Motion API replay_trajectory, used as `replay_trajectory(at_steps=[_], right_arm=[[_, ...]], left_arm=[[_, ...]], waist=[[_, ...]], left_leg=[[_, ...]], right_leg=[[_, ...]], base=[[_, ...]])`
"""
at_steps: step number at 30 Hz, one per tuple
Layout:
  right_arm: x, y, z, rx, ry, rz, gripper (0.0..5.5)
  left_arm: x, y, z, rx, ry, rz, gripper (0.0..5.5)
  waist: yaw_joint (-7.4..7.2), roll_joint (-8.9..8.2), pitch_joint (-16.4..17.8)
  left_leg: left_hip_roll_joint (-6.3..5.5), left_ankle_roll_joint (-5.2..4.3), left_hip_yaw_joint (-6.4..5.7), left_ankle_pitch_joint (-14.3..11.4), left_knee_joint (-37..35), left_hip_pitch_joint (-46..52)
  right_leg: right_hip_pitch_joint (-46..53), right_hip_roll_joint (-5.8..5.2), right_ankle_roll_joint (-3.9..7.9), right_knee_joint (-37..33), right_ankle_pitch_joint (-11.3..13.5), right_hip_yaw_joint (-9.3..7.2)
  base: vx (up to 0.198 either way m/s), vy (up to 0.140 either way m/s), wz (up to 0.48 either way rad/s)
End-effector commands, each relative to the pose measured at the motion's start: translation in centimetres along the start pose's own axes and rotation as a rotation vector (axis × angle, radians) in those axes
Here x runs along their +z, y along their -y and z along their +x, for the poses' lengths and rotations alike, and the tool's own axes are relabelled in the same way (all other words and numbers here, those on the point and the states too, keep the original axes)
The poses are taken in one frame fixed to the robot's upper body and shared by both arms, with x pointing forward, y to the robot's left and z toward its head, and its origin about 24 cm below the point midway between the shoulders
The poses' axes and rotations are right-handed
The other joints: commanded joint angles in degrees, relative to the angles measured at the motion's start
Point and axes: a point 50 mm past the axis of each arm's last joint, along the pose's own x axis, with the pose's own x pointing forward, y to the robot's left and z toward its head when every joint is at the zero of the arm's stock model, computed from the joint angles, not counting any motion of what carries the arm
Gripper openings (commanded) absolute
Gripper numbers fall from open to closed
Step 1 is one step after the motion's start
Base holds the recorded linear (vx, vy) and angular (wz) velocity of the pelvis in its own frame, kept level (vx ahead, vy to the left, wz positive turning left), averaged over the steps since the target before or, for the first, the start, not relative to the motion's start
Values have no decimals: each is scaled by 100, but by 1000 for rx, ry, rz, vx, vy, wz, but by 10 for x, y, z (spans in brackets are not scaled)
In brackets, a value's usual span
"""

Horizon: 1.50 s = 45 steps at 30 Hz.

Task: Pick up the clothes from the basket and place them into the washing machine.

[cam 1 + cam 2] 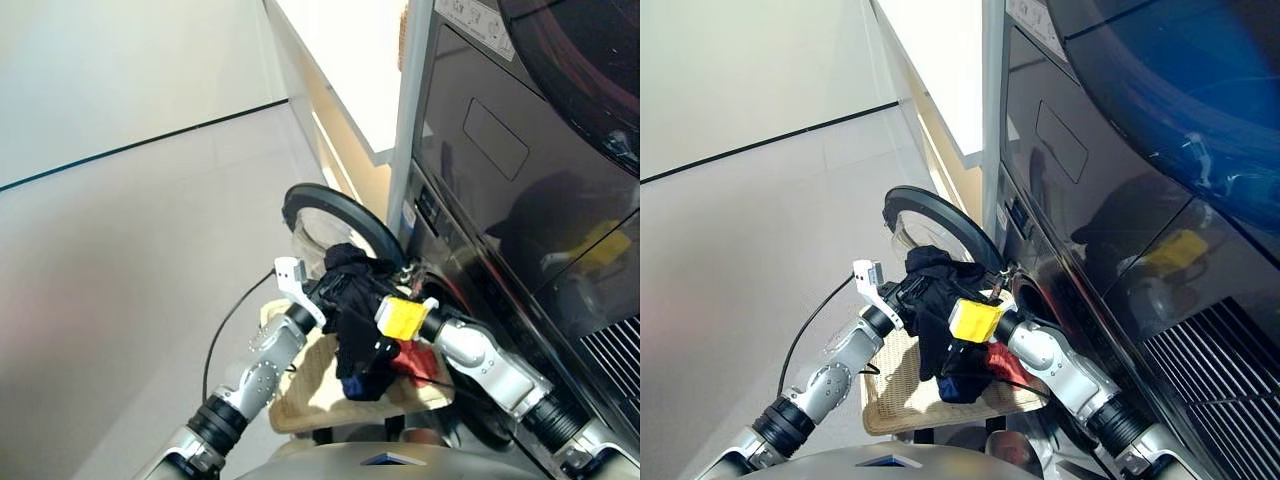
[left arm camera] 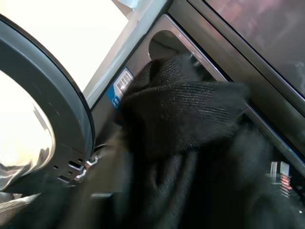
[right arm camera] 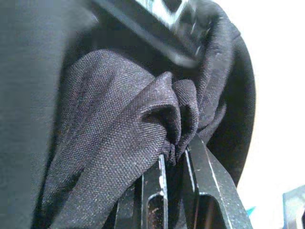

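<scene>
Right end effector (image 3: 174, 157) pinches black garment (image 1: 355, 295) above basket (image 1: 300, 400); left's grip unclear. Next: carry into washing machine (image 1: 440, 290) drum.

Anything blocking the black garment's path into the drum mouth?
Nothing visible. The black garment hangs from both pincers above the basket, and the washing machine's glass door is swung open to the left. The drum mouth itself is mostly hidden behind the cloth.

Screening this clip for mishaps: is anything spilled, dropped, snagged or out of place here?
Nothing stands out. The black garment hangs bunched between both grippers by the open washing machine door; the navy garment and coral red one lie in the basket. Nothing lies on the floor.
</scene>
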Motion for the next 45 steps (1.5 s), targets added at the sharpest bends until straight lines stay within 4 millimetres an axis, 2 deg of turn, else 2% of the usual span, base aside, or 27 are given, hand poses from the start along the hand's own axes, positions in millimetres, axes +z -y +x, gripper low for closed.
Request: replay_trajectory(at_steps=[1,6,8,10,12,14,18,20,23,26,29,32,33,34,35,39,45], right_arm=[[22,5,12,-140,138,193,0],[15,1,13,-230,97,367,0],[2,-4,17,-259,40,439,0],[-12,-13,29,-278,-35,504,0],[-22,-12,46,-319,-91,562,0],[-36,-17,53,-345,-171,603,0],[-50,-20,46,-396,-233,659,0],[-54,-18,42,-431,-238,700,0],[-73,-18,31,-577,-297,876,0],[-81,-11,28,-670,-297,967,0],[-98,5,19,-919,-280,1196,0],[-94,27,23,-1026,-169,1293,0],[-94,28,23,-1026,-167,1293,0],[-89,43,28,-1080,-103,1317,0],[-87,49,29,-1108,-71,1335,0],[-80,86,32,-1227,55,1374,0],[-59,146,36,-1277,169,1279,0]], left_arm=[[22,-4,3,30,148,14,550],[38,-28,-14,243,285,59,550],[45,-39,-22,337,348,73,550],[46,-44,-24,385,386,47,550],[48,-47,-28,429,424,39,550],[49,-52,-31,465,443,56,550],[55,-66,-45,570,472,138,550],[52,-75,-52,627,458,154,550],[45,-84,-58,692,419,195,550],[41,-89,-58,723,390,228,550],[24,-99,-58,786,279,287,550],[15,-103,-56,810,222,309,550],[15,-103,-56,809,222,309,550],[12,-106,-52,825,191,331,550],[10,-105,-49,820,180,341,550],[10,-102,-39,792,151,388,550],[23,-96,-29,725,179,442,550]], waist=[[-43,-392,-337],[2,-430,-304],[41,-446,-297],[96,-447,-296],[186,-444,-315],[241,-442,-325],[298,-421,-310],[302,-402,-270],[298,-336,-115],[290,-270,71],[328,-126,368],[331,-47,740],[338,-49,724],[349,-31,919],[351,-12,1004],[374,72,1227],[467,187,1292]], left_leg=[[-445,-10,128,185,-30,-37],[-442,-14,136,186,-30,-60],[-448,-17,140,186,-30,-69],[-452,-21,124,180,-30,-66],[-451,-27,100,175,-30,-65],[-453,-39,75,166,-30,-62],[-464,-48,55,159,-30,-81],[-474,-47,41,168,-30,-106],[-504,-34,23,200,-30,-244],[-537,-20,10,256,-30,-429],[-573,30,39,349,2,-772],[-593,90,71,355,278,-1281],[-594,91,75,347,299,-1315],[-592,138,91,313,551,-1710],[-599,161,103,299,652,-1876],[-634,218,146,141,1242,-2765],[-636,297,228,-102,2022,-3962]], right_leg=[[200,-92,547,80,-120,119],[168,-105,531,77,-104,126],[167,-110,524,65,-98,125],[187,-116,516,48,-100,105],[213,-128,505,28,-102,81],[247,-145,503,4,-106,55],[240,-162,510,-13,-93,16],[211,-170,513,-13,-78,20],[58,-195,522,13,-27,19],[-155,-215,524,66,23,23],[-580,-254,522,207,87,42],[-1114,-308,498,487,100,131],[-1148,-310,498,506,93,135],[-1564,-341,448,762,54,187],[-1729,-354,431,860,32,187],[-2606,-411,363,1370,-98,259],[-3813,-478,317,2099,-241,412]], base=[[0,0,0],[0,0,0],[0,0,0],[0,0,0],[0,0,0],[0,0,0],[0,0,0],[0,0,0],[-72,23,5],[-144,41,26],[-139,60,31],[-155,52,-24],[-144,22,-15],[-144,16,-31],[-178,18,-1],[-101,12,12],[-55,17,82]])
